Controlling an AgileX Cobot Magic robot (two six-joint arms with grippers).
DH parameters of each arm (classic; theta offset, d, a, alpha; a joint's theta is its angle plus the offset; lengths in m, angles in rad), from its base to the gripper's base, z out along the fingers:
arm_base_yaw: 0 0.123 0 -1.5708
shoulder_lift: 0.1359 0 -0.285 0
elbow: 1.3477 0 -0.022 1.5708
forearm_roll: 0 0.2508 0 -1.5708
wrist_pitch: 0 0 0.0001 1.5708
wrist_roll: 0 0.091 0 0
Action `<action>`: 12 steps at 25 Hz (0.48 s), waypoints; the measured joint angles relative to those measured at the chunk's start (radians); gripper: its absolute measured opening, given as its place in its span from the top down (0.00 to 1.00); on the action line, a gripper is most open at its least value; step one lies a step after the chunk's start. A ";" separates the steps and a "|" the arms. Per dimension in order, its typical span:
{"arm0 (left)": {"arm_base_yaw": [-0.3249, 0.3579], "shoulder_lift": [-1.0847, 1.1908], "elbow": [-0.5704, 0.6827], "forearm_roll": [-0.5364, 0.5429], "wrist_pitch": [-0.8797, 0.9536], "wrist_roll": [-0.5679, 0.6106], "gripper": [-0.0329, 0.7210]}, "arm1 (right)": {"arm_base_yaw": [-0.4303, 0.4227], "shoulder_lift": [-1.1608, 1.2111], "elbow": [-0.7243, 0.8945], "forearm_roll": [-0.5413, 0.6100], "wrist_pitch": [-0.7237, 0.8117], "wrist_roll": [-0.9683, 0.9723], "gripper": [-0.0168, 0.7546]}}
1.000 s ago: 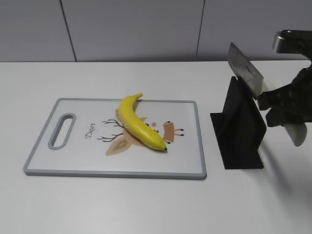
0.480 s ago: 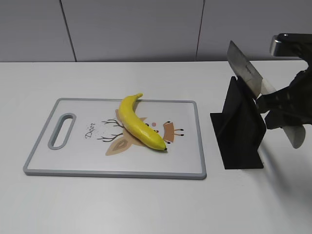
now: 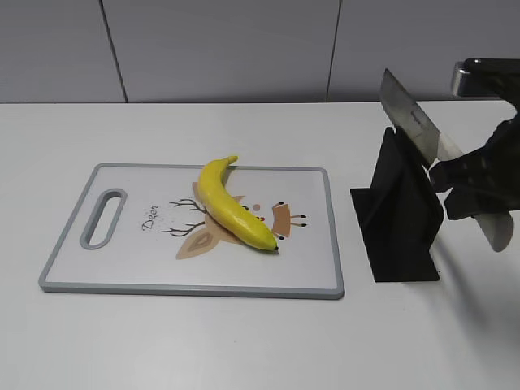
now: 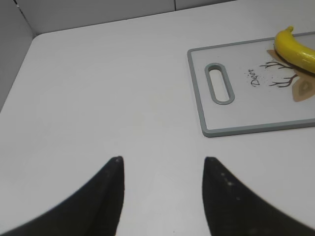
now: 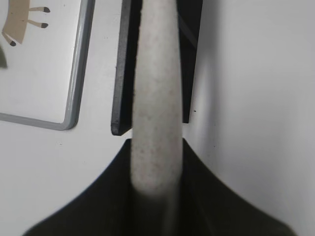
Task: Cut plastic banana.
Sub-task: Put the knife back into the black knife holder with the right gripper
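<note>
The yellow plastic banana [image 3: 233, 205] lies whole and slanted on the grey-rimmed cutting board [image 3: 146, 260]. Its stem end also shows in the left wrist view [image 4: 295, 46]. My right gripper [image 3: 471, 185] is shut on the pale handle [image 5: 155, 108] of a knife [image 3: 413, 122]. It holds the knife tilted, blade up and to the left, above a black knife stand [image 3: 400, 215] right of the board. My left gripper [image 4: 162, 164] is open and empty over bare table left of the board. It is out of the exterior view.
The cutting board's handle slot [image 3: 102, 218] is at its left end. The black stand rests on the table close to the board's right edge. A grey panelled wall [image 3: 219, 49] runs behind the white table.
The right gripper with the knife has stayed almost in place. The banana, board and stand have not moved.
</note>
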 joint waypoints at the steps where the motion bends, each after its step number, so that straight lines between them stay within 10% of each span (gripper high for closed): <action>1: 0.000 0.000 0.000 0.000 0.000 0.000 0.30 | 0.000 -0.011 0.000 0.000 0.001 0.000 0.75; 12: 0.000 0.000 0.000 0.000 0.000 0.000 0.30 | 0.003 -0.051 -0.021 0.012 0.049 -0.001 0.75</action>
